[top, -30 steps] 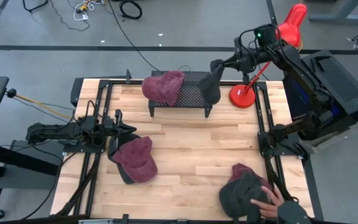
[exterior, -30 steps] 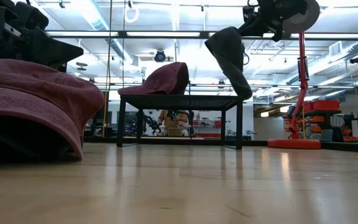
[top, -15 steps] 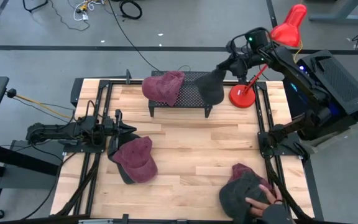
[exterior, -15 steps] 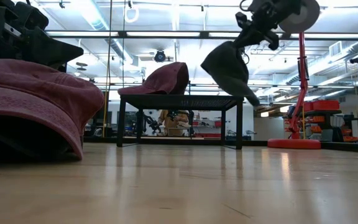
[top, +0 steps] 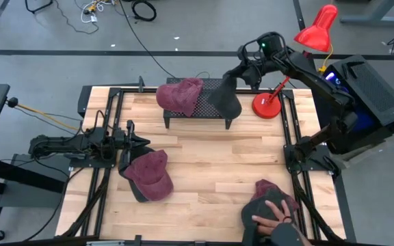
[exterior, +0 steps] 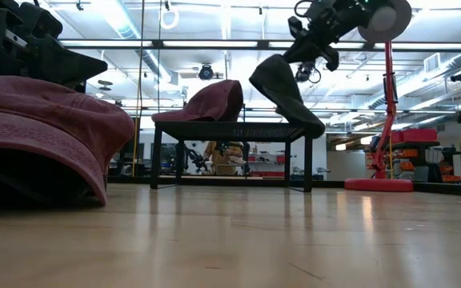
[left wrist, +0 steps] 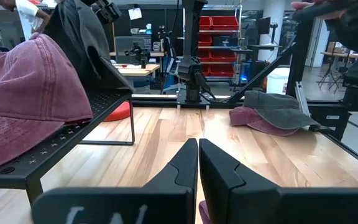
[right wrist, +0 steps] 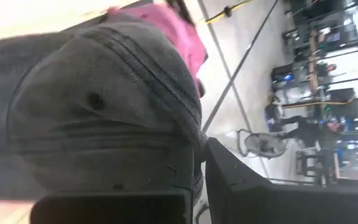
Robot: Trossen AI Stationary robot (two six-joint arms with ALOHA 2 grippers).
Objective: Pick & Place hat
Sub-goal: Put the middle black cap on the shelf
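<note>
- A pale wooden desk (top: 211,164) is standing on a grey floor, with a workshop of red shelving and benches showing beyond it in the low view.
- A black perforated rack (top: 207,102) is sitting near the desk's far edge, and a maroon hat (top: 180,94) is lying on its left end.
- The right claw (top: 241,72) is hanging above the rack's right end, its fingers clamped together on a dark grey hat (top: 226,98) that is dangling and tilted, with its lower edge at the rack's top.
- A red lamp (top: 269,102) is standing just right of the rack.
- The left claw (top: 142,141) is held well above the desktop at the desk's left side, fingers pressed together and holding nothing, right beside a second maroon hat (top: 150,175).
- A person's hand (top: 271,217) is lying on a grey hat (top: 260,205), under which a maroon one is showing, at the near right corner.
</note>
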